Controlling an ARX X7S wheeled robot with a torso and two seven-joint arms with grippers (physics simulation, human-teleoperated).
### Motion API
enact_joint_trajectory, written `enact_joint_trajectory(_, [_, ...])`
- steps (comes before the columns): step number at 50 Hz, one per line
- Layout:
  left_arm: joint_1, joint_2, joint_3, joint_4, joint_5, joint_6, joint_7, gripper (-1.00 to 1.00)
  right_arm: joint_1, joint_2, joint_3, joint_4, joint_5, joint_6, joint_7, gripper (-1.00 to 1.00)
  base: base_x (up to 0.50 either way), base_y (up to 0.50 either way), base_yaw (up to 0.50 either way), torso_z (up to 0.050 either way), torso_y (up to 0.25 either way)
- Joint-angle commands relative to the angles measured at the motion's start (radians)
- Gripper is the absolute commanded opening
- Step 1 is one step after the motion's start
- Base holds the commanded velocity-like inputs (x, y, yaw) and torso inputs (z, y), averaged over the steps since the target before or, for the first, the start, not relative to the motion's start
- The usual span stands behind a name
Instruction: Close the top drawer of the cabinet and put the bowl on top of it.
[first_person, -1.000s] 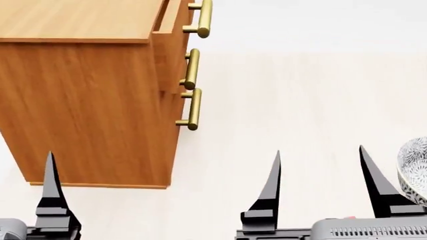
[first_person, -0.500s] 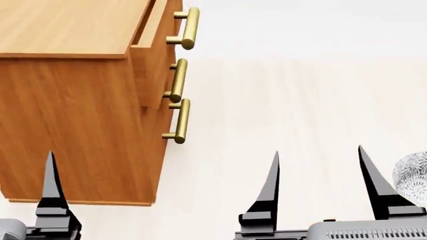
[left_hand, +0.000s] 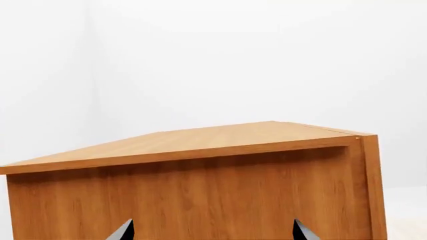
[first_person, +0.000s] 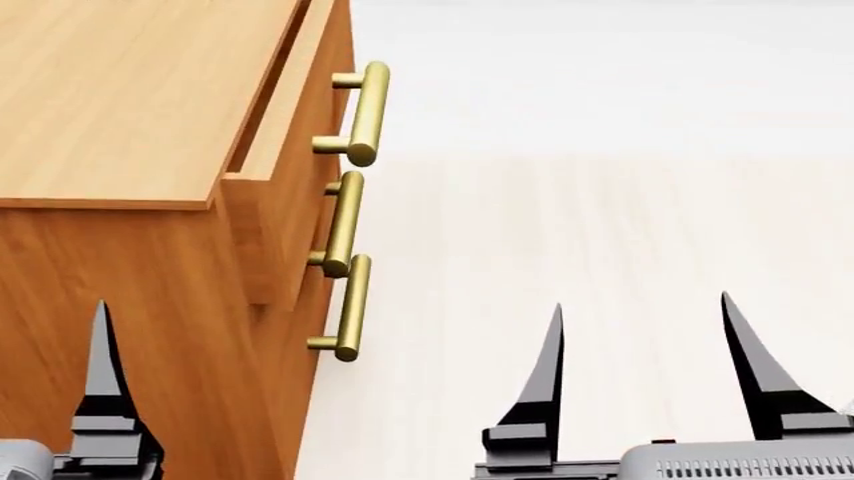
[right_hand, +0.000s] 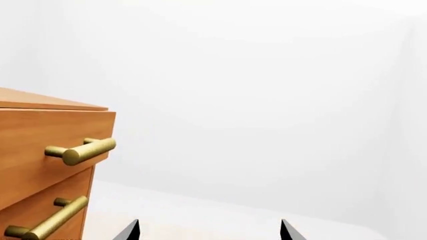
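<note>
Top drawer (first_person: 287, 130) sticks out a bit from the cabinet (first_person: 120, 100), up and to the left of the right pincer (first_person: 647, 335), which is spread wide and empty, probably so it can shove the handle (first_person: 363, 112). Left pincer (left_hand: 212, 231) is wide too, facing the cabinet's side. Bowl isn't visible anywhere.

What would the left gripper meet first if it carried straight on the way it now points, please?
Most likely the cabinet's side panel: it fills the left gripper's wrist view dead ahead.
</note>
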Motion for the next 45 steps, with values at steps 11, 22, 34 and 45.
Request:
enact_joint_trajectory(11, [0.000,-0.012,0.009,0.007,-0.007,-0.004,-0.016,1.00,-0.004,0.011,-0.005,0.006,0.002,-0.006,0.010,1.00,0.50,0.00,0.00,0.000,0.000])
enact_joint_trajectory(22, [0.001,-0.018,0.009,0.006,-0.013,0.000,-0.022,1.00,0.029,0.018,0.002,0.041,0.002,0.002,0.016,1.00,0.32,0.00,0.00,0.000,0.000])
enact_joint_trajectory(34, [-0.001,-0.025,0.014,0.013,-0.015,-0.008,-0.030,1.00,0.327,0.078,-0.053,0.255,-0.053,0.157,-0.022,1.00,0.00,0.00,0.00,0.000,0.000])
enact_joint_trajectory(45, [-0.006,-0.030,0.025,0.030,-0.011,-0.024,-0.039,1.00,0.673,0.055,-0.139,0.549,-0.078,0.254,-0.055,1.00,0.00,0.00,0.00,0.000,0.000])
